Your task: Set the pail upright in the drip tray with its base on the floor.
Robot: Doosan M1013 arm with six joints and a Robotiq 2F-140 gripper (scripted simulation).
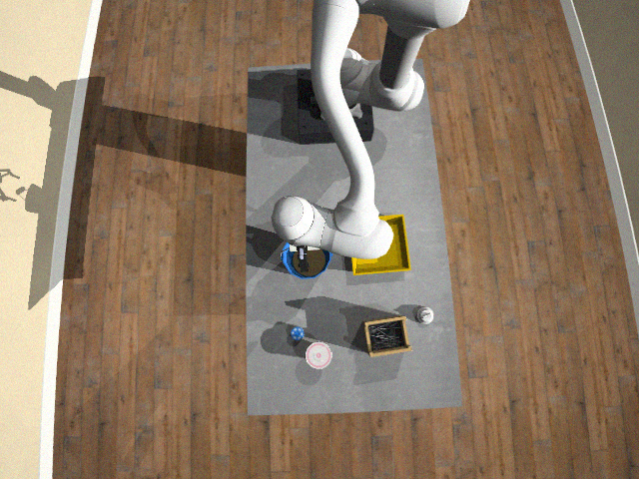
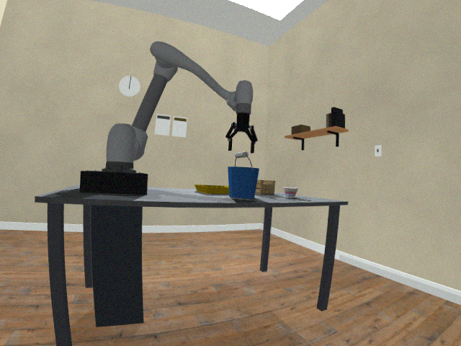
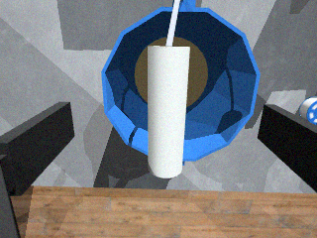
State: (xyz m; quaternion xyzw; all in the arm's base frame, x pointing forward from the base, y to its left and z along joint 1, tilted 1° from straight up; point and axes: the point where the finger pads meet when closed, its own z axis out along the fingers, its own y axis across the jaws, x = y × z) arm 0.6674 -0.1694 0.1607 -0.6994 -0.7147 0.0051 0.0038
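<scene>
A blue pail (image 1: 288, 266) (image 2: 243, 182) (image 3: 223, 94) stands upright on the grey table top near its edge. Its wire handle stands up, with a white grip (image 2: 242, 153) (image 3: 168, 109) at the top. My gripper (image 2: 240, 146) is open and empty. It hangs directly above the pail, its fingertips a little above the white grip and to either side of it. In the wrist view the two dark fingers show at the left and right edges. The yellow drip tray (image 1: 399, 241) (image 2: 210, 188) lies on the table beside the pail, partly hidden by the arm in the overhead view.
A wooden box of dark nails (image 1: 387, 335) (image 2: 265, 187), a small white pot (image 1: 423, 314), a pink-and-white bowl (image 1: 318, 355) (image 2: 290, 192) and a small white cylinder with a blue-and-white top (image 1: 296, 333) (image 3: 312, 110) lie further along the table. The table edge and wooden floor are close beside the pail.
</scene>
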